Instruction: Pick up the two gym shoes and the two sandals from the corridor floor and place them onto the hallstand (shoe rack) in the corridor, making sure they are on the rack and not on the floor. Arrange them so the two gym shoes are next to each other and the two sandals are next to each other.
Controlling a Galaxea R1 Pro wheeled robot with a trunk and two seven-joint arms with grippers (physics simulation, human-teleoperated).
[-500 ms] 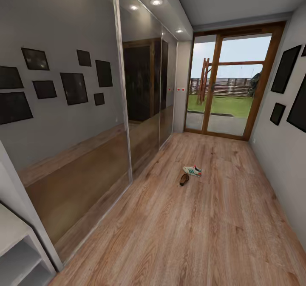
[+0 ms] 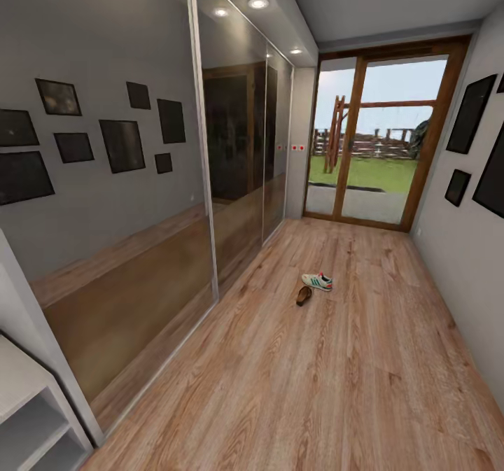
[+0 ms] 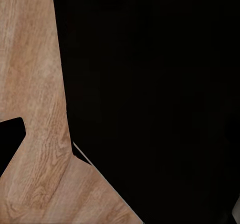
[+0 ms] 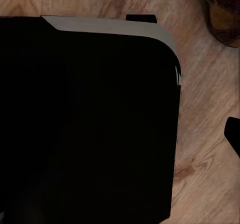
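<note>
Down the corridor floor: one gym shoe touching a sandal, far ahead of both arms. Brown sandal near the right wrist. Gripper states: cannot tell.

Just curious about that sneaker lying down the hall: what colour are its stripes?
Green stripes on a white gym shoe, clearest in the head view.

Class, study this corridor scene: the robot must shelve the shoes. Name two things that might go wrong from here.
1. The white green-striped sneaker and the brown flat sandal lie nearly touching on the wood plank floor; grasping one may knock the other.
2. Another brown leather item, possibly a sandal, lies close to the robot's dark body in the right wrist view; driving forward might run over it.
</note>
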